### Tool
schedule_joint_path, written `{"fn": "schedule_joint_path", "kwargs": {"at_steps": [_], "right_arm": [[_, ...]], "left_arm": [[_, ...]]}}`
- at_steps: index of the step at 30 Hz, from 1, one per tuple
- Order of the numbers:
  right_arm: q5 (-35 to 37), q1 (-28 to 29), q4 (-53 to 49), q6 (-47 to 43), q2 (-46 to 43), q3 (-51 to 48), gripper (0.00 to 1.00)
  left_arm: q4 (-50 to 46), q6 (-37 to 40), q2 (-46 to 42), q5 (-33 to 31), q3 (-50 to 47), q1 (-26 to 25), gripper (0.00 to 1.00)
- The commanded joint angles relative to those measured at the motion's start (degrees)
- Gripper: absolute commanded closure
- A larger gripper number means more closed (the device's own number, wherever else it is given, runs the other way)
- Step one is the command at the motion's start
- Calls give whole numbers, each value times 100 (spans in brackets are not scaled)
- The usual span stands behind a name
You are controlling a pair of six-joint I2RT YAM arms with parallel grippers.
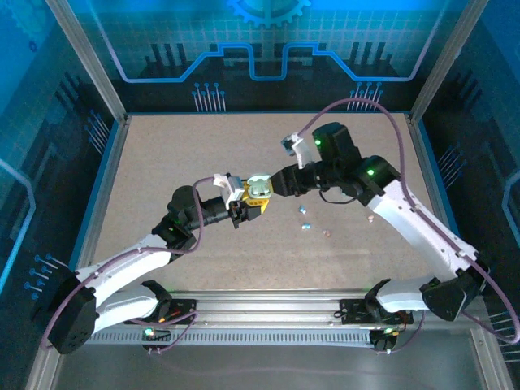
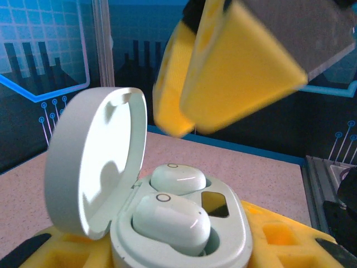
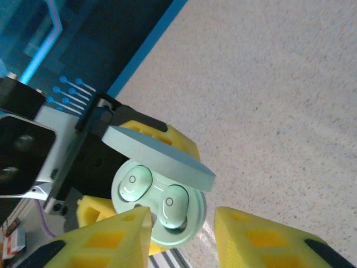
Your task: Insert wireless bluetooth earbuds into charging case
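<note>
Mint charging case (image 2: 237, 234), lid open, holds two earbuds (image 2: 170, 220); left gripper (image 1: 244, 210) clamps it, right gripper (image 3: 183, 215) jaws apart above. Four tiny loose earbuds (image 1: 305, 226) on table (image 1: 179, 162).

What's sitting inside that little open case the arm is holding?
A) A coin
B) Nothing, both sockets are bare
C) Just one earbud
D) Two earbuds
D: the left wrist view shows two pale earbuds seated side by side in the sockets of the open charging case, with its lid tipped up.
</note>
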Motion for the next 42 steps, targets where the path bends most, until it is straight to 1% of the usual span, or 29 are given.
{"fn": "schedule_joint_path", "kwargs": {"at_steps": [1, 3, 6, 11, 14, 21, 25, 27, 32, 34, 38, 41, 42], "right_arm": [[-119, -228, 437, 519, -284, 20, 58], [59, -267, 265, 755, -101, 280, 53], [-28, -280, -65, 867, 403, 780, 49], [-393, -274, -418, 878, 1068, 1246, 47], [-726, -261, -611, 712, 1203, 1247, 46], [-1337, -277, -426, 619, 792, 586, 45], [-1594, -349, -315, 761, 652, 170, 45], [-1801, -406, -88, 942, 594, -46, 44], [-2903, -508, 799, 1552, 631, -491, 44], [-3310, -505, 1180, 1829, 682, -630, 44], [-3627, -514, 1482, 2084, 790, -749, 47], [-3603, -547, 1604, 2172, 799, -811, 57], [-3586, -566, 1616, 2175, 799, -822, 62]], "left_arm": [[58, 184, -100, -29, 148, -47, 65], [72, 172, -103, 32, 161, -47, 65], [86, 161, -112, 83, 186, -45, 65], [135, 108, -143, 58, 233, -57, 65], [138, 110, -159, -17, 253, -53, 64], [245, 74, -102, -96, 262, -51, 64], [310, 5, -72, -54, 279, -57, 64], [330, -13, -86, -15, 279, -55, 64], [347, -46, -86, 47, 306, -59, 63], [348, -31, -86, 55, 314, -54, 62], [341, -5, -44, 56, 331, -56, 62], [340, 11, -8, 55, 341, -54, 62], [326, 18, 7, 56, 349, -57, 62]]}}
